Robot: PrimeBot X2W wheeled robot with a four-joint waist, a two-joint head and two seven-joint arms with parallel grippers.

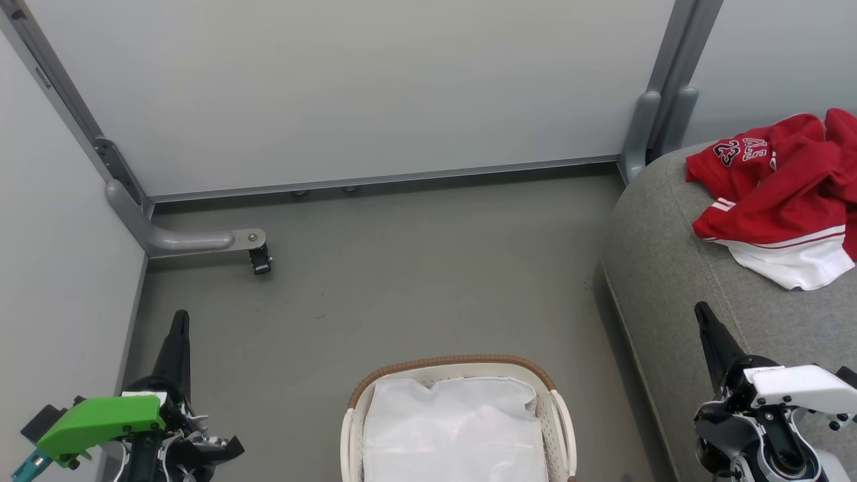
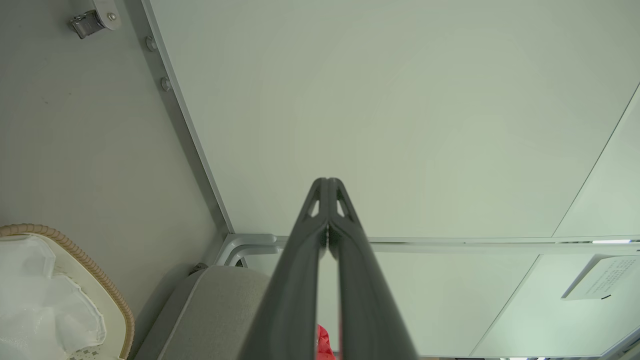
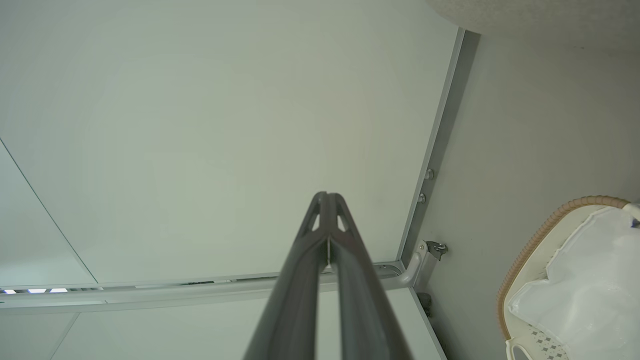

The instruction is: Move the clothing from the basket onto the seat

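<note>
Head view, your stock from largest to smallest.

1. Wall panels: pale grey, smooth and flat, set in grey metal frames, closing the far side and your left.
2. Floor: dull grey-green, matt, lightly scuffed.
3. The seat: grey woven fabric, rounded corner and a stitched seam. It fills your right side, and its long edge runs from far to near. The left wrist view shows its corner.
4. The basket: white perforated plastic with a brown woven-look rim. It stands on the floor at bottom centre, between your two arms and just left of the seat. The near part is cut off, so you cannot tell its long axis. A crumpled white liner lies inside.
5. The clothing: a rumpled red heap on the seat at the far right, well apart from the basket. Its long axis slants from far-left to near-right. The number 23 and lettering sit at the far-left end; the white hem panel points toward you.
6. Left gripper: long dark tapered fingers pointing away from you. In its wrist view the tips meet, holding nothing.
7. Right gripper: over the seat's near part. In its wrist view the tips are pressed together on nothing.
8. Caster: small, black, under a grey metal foot at far left.
</note>
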